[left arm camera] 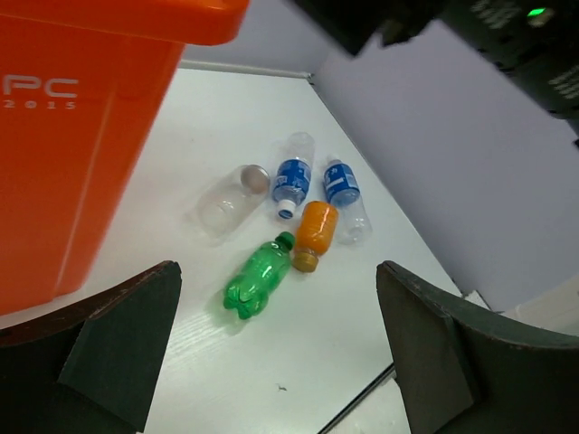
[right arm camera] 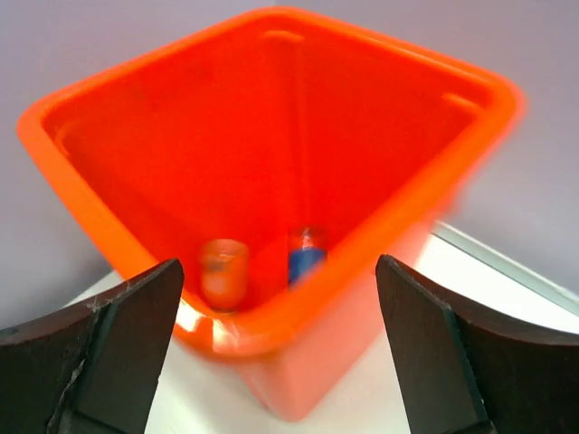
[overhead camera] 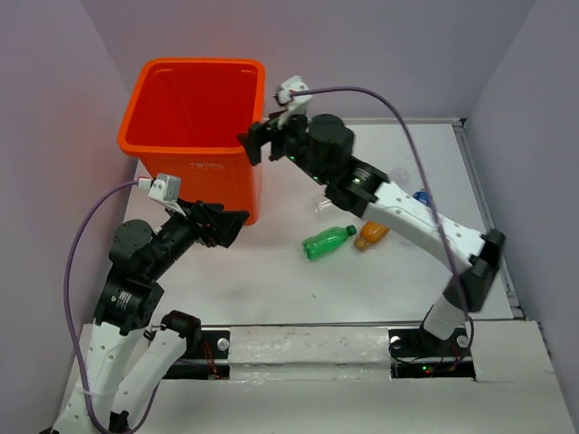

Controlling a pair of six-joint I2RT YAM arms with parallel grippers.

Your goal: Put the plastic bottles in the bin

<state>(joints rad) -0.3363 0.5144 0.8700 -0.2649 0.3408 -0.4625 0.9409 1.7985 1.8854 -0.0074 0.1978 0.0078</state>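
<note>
The orange bin stands at the back left; it also shows in the left wrist view and the right wrist view. Inside it lie an orange bottle and a blue-labelled clear bottle. On the table lie a green bottle, an orange bottle, a plain clear bottle and two blue-labelled clear bottles. My right gripper is open and empty at the bin's right rim. My left gripper is open and empty, by the bin's front.
Lavender walls enclose the white table on three sides. The right arm reaches over the loose bottles. A metal strip runs along the near edge by the arm bases.
</note>
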